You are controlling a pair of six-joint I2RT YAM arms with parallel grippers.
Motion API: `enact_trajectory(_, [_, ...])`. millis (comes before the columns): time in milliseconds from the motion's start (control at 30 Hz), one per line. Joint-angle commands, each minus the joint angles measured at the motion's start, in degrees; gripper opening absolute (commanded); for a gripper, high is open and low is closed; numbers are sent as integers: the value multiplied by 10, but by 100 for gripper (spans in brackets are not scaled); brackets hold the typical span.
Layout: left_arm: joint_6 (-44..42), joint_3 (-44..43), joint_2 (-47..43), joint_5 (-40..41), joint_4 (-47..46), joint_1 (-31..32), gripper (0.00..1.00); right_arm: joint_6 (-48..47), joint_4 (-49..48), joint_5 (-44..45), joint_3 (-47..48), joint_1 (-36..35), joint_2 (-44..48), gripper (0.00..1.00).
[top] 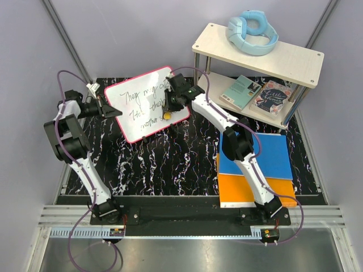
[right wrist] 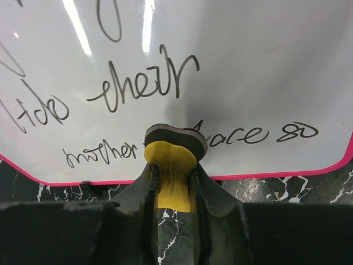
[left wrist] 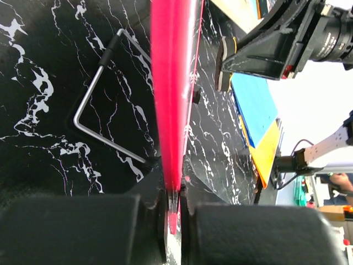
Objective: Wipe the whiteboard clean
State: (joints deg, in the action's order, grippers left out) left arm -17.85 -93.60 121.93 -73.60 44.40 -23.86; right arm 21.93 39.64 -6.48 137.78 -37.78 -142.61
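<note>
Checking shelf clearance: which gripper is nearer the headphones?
Right. Right gripper, with the eraser, is over the whiteboard, lower-left of the headphones; left gripper clamps the board's left edge.

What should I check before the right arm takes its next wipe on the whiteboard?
1. Board braced: left gripper is shut on the edge of the pink-rimmed white whiteboard: ok.
2. Tool secure: right gripper is shut on the yellow-handled eraser: ok.
3. Dark felt pad pressed against the board: cannot tell; the left wrist view hints at a gap.
4. Pad aimed at ink: it sits at the bottom line of black handwriting: ok.
5. Board erased: three lines of writing are on it: not ok.
</note>
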Motion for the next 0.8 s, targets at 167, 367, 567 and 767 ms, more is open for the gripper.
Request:
enact_trajectory(167, [-188,32,-42,246,22,2,0,-34,-47,63,-29,4,40,0])
enact_trajectory(367, [-224,58,-61,290,17,0,0,-66,-103,126,-25,4,31,0])
enact_trajectory(567, [-236,75,-80,296,4,2,0,-105,-124,123,34,4,-10,0])
enact_trajectory(767, [-239,80,-86,293,3,5,0,-131,-137,90,45,-16,-33,0])
